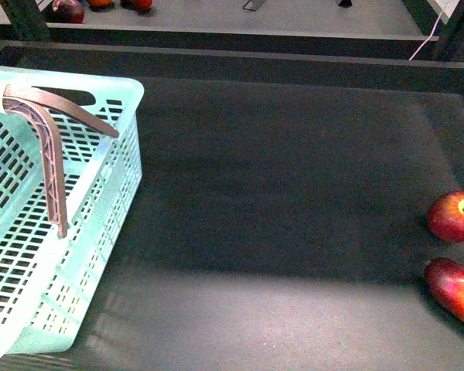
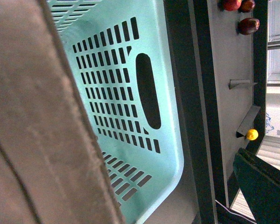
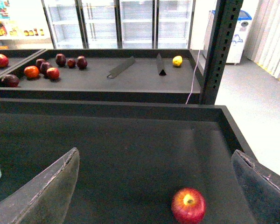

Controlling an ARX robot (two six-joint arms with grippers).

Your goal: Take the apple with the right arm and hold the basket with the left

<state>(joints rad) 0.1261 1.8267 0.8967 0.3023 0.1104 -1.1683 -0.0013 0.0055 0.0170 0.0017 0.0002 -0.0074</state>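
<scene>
The apple (image 1: 454,216) is round and red with a yellow stem patch; it lies on the dark shelf at the far right. In the right wrist view the apple (image 3: 188,205) sits between my right gripper's (image 3: 158,196) wide-open fingers, nearer the one finger (image 3: 261,186). The mint-green basket (image 1: 100,224) stands at the left with its brown handle (image 1: 50,147) folded across. My left gripper is open at the basket; the left wrist view shows the basket's slotted wall and hand hole (image 2: 130,98) close up. Neither arm shows in the front view.
An elongated red-orange fruit (image 1: 458,291) lies just in front of the apple. A raised dark lip (image 1: 240,62) closes the shelf's back. Behind it, another shelf holds several red fruits (image 3: 42,67) and a yellow lemon (image 3: 177,60). A dark upright post (image 3: 219,51) stands at the right.
</scene>
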